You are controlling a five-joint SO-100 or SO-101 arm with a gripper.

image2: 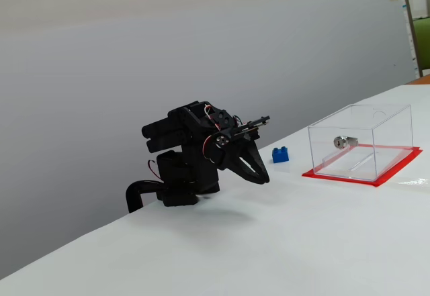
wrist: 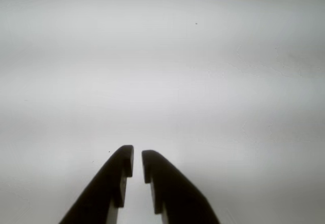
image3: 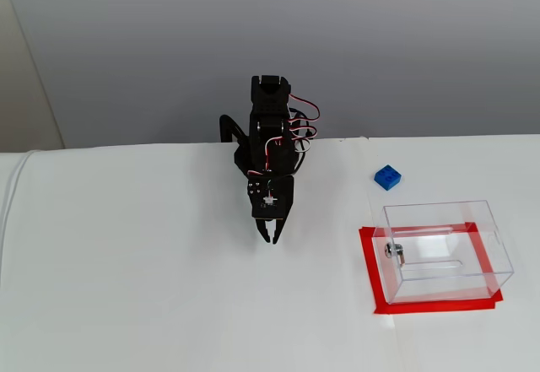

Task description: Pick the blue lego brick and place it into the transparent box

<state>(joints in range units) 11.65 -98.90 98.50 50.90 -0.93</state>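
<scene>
A: How does the tool (wrist: 137,155) stand?

B: Its two dark fingers (wrist: 118,176) are nearly together in the wrist view, a thin slit between the tips; nothing is between them, and only bare white desk (wrist: 203,82) lies ahead

A: Does it touch anything?

B: In a fixed view the tool (image3: 271,237) points down at the desk (image3: 126,262), tips low over it; contact I cannot tell; the arm (image2: 191,155) is folded up behind

A: And the brick?

B: The brick (image3: 387,177) sits alone on the desk, well to the right of the tool in that view, near the back of the box (image3: 445,250) but apart from it; in the other fixed view the brick (image2: 281,154) lies between tool (image2: 262,177) and box (image2: 363,141)

A: The box?

B: Clear walls on a red base (image3: 430,306); a small silver part (image3: 393,251) inside
</scene>
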